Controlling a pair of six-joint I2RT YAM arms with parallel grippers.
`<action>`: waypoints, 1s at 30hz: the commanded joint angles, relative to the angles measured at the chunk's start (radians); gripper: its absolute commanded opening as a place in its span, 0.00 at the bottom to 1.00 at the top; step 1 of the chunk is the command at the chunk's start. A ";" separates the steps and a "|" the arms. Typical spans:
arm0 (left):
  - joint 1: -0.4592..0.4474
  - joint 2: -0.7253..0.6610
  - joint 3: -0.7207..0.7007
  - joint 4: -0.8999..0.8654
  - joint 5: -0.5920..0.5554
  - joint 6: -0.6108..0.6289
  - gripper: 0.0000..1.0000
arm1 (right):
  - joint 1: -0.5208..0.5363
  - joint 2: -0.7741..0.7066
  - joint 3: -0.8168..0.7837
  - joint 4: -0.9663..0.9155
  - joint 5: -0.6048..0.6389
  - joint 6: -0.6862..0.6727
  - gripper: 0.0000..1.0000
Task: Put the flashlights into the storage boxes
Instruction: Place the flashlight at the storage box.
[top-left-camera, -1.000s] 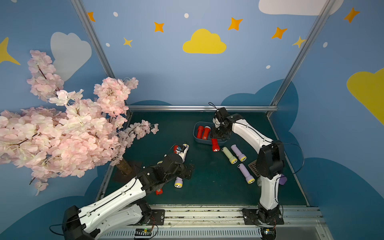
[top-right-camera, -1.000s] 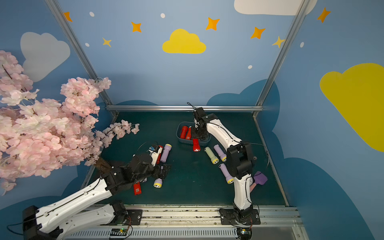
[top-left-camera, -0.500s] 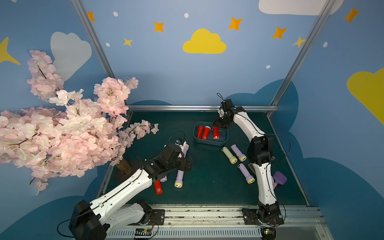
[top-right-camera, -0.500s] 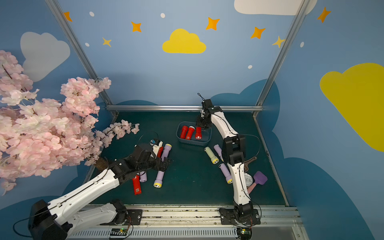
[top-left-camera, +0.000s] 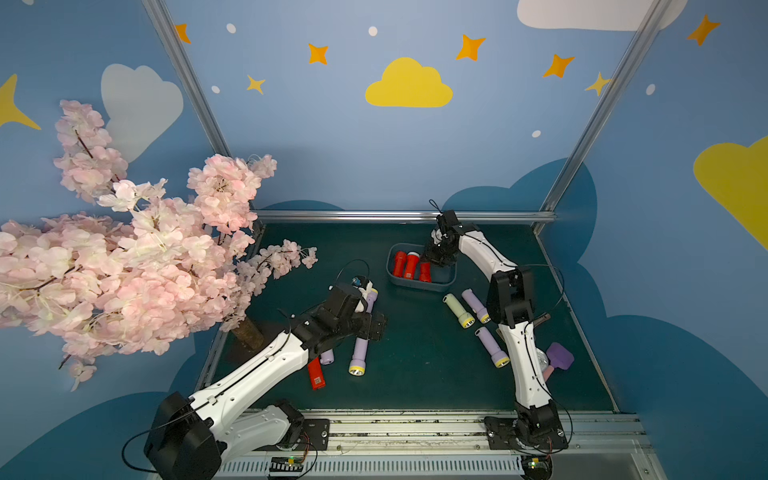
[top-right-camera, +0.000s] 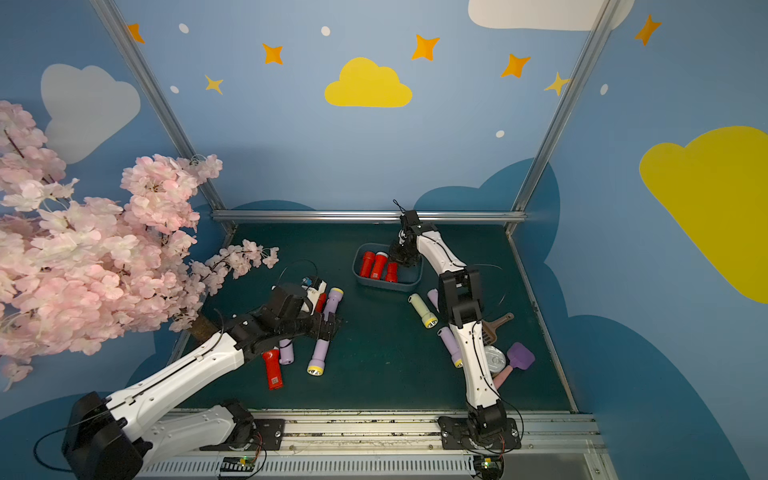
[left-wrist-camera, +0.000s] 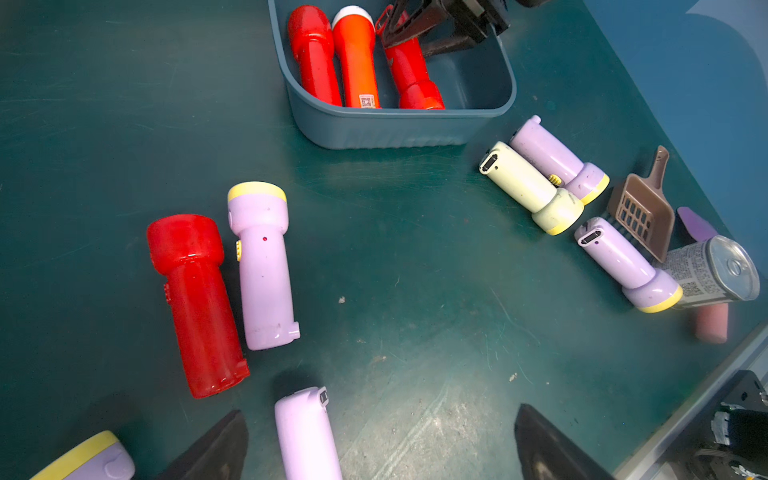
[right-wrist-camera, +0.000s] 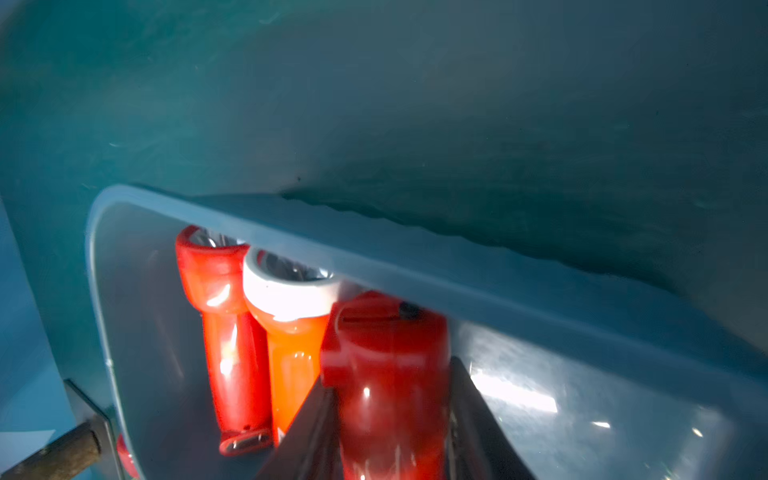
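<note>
The blue-grey storage bin (top-left-camera: 419, 286) sits near the tabletop's (top-left-camera: 415, 382) far edge, right of its middle. A red and an orange flashlight lie side by side at its left end. A second red flashlight (right-wrist-camera: 386, 365) beside them, inside the bin, is clasped by the narrowed right fingers (right-wrist-camera: 478, 419).

Just before the bin's near wall a pale yellow flashlight (top-left-camera: 457, 309) and a lilac flashlight (top-left-camera: 475, 303) lie side by side. A second lilac flashlight (top-left-camera: 491, 347) lies nearer the front edge, beside a brown scoop (left-wrist-camera: 644, 212) and a tin can (left-wrist-camera: 715, 270).

Left of the middle, the left fingers (left-wrist-camera: 216, 449) stand wide apart with the tail of another lilac flashlight (left-wrist-camera: 307, 432) between them. A loose red flashlight (left-wrist-camera: 195, 303) and a yellow-ringed lilac flashlight (left-wrist-camera: 262, 266) lie together just beyond.
</note>
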 joint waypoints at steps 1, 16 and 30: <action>0.006 -0.009 0.026 0.007 0.013 0.004 0.99 | 0.006 -0.002 -0.013 0.041 -0.015 0.029 0.33; 0.006 -0.037 0.025 -0.004 0.013 0.001 0.99 | 0.012 -0.030 -0.015 0.026 -0.033 0.016 0.51; 0.007 -0.087 0.030 -0.039 0.014 -0.011 0.99 | 0.014 -0.114 -0.111 0.028 -0.028 -0.004 0.55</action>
